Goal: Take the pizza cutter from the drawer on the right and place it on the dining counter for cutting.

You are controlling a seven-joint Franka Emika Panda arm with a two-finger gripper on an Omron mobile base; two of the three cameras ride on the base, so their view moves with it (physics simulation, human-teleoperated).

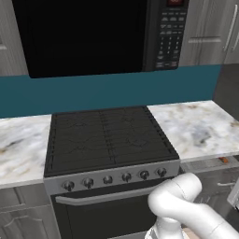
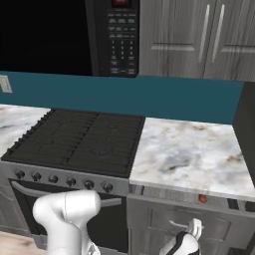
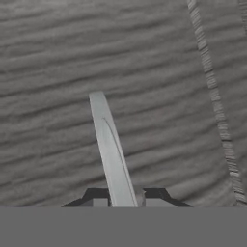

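The drawer sits under the right marble worktop and stands pulled out a little, with a narrow strip of its inside showing. In that strip lies a small reddish-brown piece of the pizza cutter, which also shows in the left base view; its wheel is hidden. My gripper is shut on the drawer's silver bar handle, which runs up between the dark fingertips against the grey panel front. My white hand is low in front of the drawer. The dining counter is out of view.
A black stove with a row of knobs and an oven door stands left of the drawer. Marble worktops flank it. A black microwave and grey upper cabinets hang above a teal backsplash.
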